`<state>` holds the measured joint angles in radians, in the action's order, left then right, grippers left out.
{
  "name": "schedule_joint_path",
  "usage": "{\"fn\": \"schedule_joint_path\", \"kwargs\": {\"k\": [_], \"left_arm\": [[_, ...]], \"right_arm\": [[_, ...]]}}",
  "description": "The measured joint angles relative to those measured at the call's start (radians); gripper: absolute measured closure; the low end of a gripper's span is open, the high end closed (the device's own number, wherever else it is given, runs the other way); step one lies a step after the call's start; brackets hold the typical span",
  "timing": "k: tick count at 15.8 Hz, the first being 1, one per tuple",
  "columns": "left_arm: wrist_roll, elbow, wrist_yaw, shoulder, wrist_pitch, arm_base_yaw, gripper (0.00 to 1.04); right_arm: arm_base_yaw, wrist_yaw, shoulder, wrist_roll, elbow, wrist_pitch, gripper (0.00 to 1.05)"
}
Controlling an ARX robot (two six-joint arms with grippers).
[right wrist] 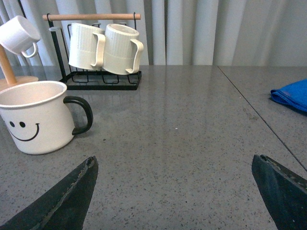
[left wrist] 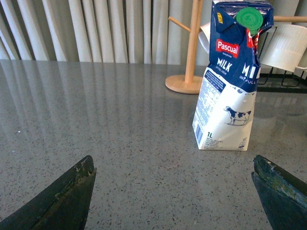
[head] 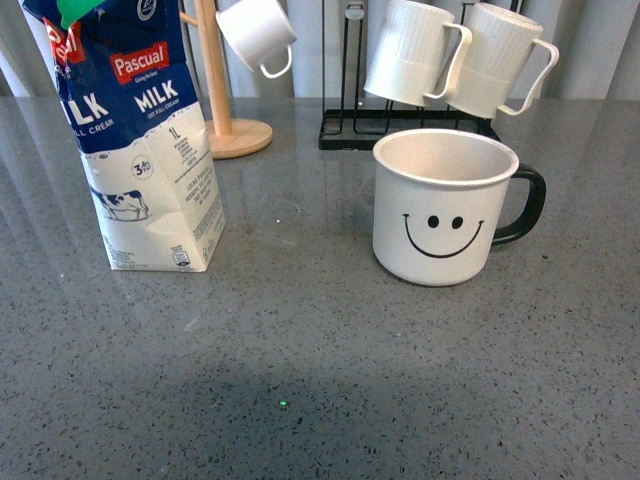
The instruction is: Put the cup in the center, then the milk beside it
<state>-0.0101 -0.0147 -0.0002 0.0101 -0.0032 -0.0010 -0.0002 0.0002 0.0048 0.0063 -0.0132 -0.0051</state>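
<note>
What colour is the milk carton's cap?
The cap is green; left wrist view shows it best.

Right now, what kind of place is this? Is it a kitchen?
Probably a kitchen counter, maybe a mock-up: a speckled grey countertop, white mugs hanging on a black rack, plus a milk carton and smiley cup.

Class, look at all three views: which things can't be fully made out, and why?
1. Milk, front view: its top is cut off by the picture's upper edge, and the small print is too small to read.
2. Cup, front view: its inside bottom is hidden by its own wall.
3. Blue cloth, right wrist view: cut off by the picture's edge.
4. Wooden stand, front view: its top is cut off.
</note>
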Motion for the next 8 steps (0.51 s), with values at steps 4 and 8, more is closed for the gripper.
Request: {"fn": "schedule_joint_path", "kwargs": {"k": [4,8], "left_arm": [[-0.002,-0.008,0.0,0.007,-0.04,-0.002,0.07],[-0.037,-0.169,-0.029,0.302,0.011,-0.156,0.07]], "right_arm": [[0.0,0.0,0.0,0.0,0.0,0.0,0.07],[0.0,0.0,0.0,0.0,0.0,0.002,0.07]]}}
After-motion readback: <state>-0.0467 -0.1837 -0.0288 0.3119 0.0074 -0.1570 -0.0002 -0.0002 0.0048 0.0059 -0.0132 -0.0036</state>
